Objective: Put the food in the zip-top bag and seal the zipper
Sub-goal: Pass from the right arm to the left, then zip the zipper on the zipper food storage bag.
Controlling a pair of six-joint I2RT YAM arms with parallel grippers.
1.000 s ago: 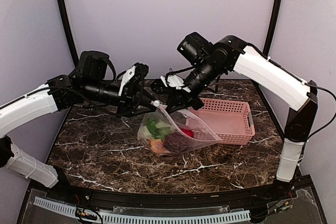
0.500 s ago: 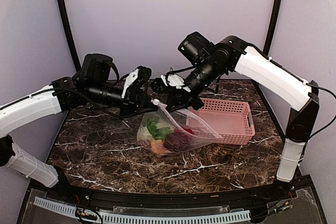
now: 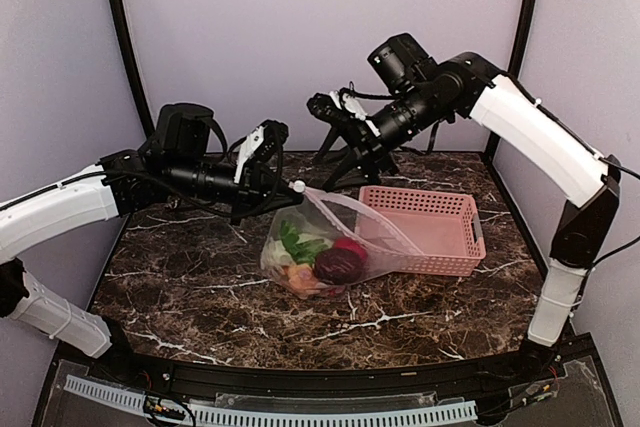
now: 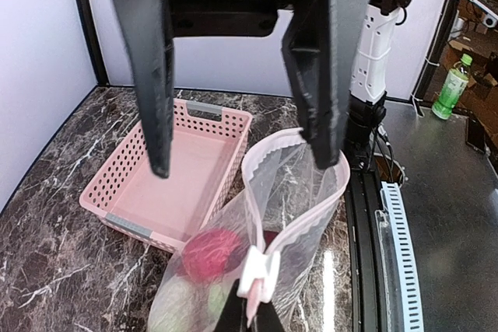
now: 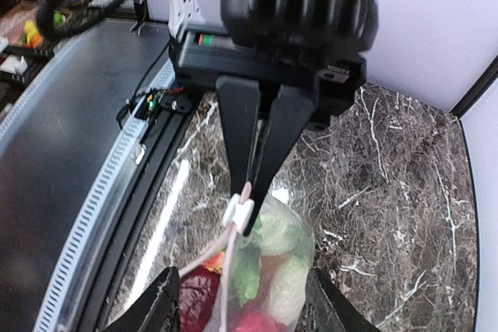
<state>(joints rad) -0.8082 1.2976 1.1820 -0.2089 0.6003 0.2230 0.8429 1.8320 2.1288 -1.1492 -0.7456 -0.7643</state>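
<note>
Right wrist view: left fingers [image 5: 236,138] pinch the zipper [image 5: 236,212]. Left wrist view: right fingers [image 4: 152,75] hang spread above the zip-top bag [image 4: 296,211], at its 12 o'clock. The food [image 3: 338,265] lies inside, on the counter [image 3: 200,277].

Robot lab: screened marble-top test booth [image 3: 300,37]

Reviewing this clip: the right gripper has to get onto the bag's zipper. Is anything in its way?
Nothing visible. The right gripper hangs open above the zip-top bag, with only air between it and the zipper. The left gripper pinches the zipper's slider end, off to one side.
</note>
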